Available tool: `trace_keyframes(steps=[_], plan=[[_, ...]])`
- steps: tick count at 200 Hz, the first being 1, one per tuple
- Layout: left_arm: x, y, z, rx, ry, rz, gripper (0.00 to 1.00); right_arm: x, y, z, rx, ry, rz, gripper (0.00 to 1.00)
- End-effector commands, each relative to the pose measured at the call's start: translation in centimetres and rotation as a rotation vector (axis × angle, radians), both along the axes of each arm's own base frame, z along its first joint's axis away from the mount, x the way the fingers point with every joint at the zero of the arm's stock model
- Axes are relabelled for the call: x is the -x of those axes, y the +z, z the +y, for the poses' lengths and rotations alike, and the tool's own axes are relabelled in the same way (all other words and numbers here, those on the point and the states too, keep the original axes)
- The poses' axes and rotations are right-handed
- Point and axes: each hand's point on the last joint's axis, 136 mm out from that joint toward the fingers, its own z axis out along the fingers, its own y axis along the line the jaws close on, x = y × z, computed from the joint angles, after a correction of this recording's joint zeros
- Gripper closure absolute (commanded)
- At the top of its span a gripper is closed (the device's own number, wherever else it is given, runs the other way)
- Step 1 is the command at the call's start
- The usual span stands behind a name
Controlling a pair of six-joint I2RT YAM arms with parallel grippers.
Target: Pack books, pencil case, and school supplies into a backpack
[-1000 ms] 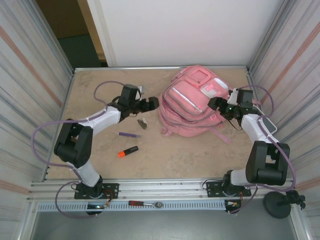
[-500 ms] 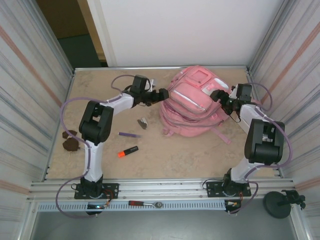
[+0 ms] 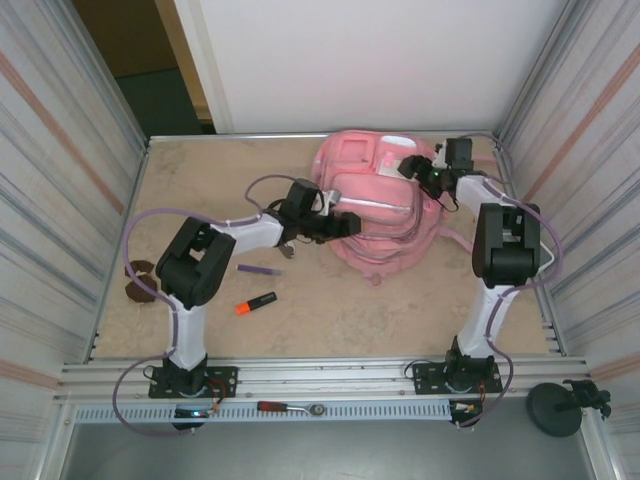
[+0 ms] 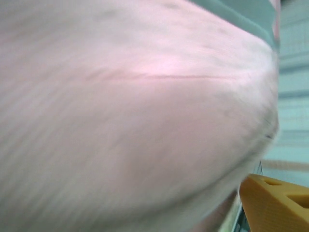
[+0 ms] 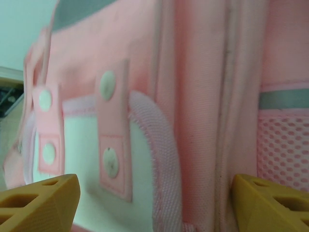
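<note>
Toward the far right of the beige tabletop (image 3: pixel 330 320): large pink fabric backpack (image 3: pixel 392 238). Lies flat, zipped pockets and white patches facing up.

At its near-left side: left gripper (image 3: pixel 347 224), pressed right up against the pink cloth. From the left wrist, blurred pink fabric (image 4: pixel 135 121) close against the lens, one yellow fingertip (image 4: pixel 273 203) in the lower right corner. Jaws set wide; cannot tell whether any cloth is pinched between them.

At the far end of the bag: right gripper (image 3: pixel 410 168), reaching in from the right-hand side. From the right wrist, two yellow fingers (image 5: pixel 41 198) spread far apart at the bottom corners, with the bag's side (image 5: pixel 193 96) spanning the gap ahead. White patch (image 5: pixel 82 159) with pink snap tabs (image 5: pixel 112 130) on the left, pink mesh pocket (image 5: pixel 285 150) on the right. Nothing clamped.

Left of the bag, on bare table: thin purple pen (image 3: pixel 258 269) and, nearer the arm bases, short orange-and-black marker (image 3: pixel 256 302). Both apart from the backpack, near each other, not touching.
</note>
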Motion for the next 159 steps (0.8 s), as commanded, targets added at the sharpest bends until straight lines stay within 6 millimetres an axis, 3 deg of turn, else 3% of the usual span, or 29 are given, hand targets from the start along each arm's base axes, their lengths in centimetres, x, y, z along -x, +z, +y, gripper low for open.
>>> trace_keyframes(steps=[1, 18, 40, 80, 105, 123, 135, 159], plan=[[2.8, 4.6, -3.3, 0.072, -0.111, -0.111, 0.10, 0.6, -0.1, 6.1, -0.052, 0.191, 0.055, 0.21], [4.2, 4.9, -5.2, 0.056, -0.169, -0.125, 0.10, -0.6, 0.4, 5.9, -0.001, 0.204, 0.058, 0.20], [6.5, 4.9, -6.8, 0.030, -0.236, -0.143, 0.10, -1.8, 1.6, 3.5, 0.108, 0.164, 0.050, 0.19], [10.0, 5.7, -6.2, -0.039, -0.319, -0.226, 0.07, -1.9, 5.9, -1.8, 0.258, 0.062, -0.003, 0.15], [11.5, 6.9, -3.9, -0.077, -0.338, -0.302, 0.06, -0.1, 8.8, -3.1, 0.342, 0.040, -0.040, 0.14], [11.3, 7.6, -1.3, -0.142, -0.297, -0.374, 0.05, 2.1, 10.3, -1.9, 0.355, 0.063, -0.076, 0.15], [10.3, 8.1, 0.8, -0.180, -0.232, -0.413, 0.05, 4.2, 10.9, -0.4, 0.350, 0.094, -0.100, 0.16], [6.1, 9.9, 5.9, -0.178, -0.036, -0.418, 0.05, 9.4, 11.0, 3.0, 0.320, 0.168, -0.141, 0.18]])
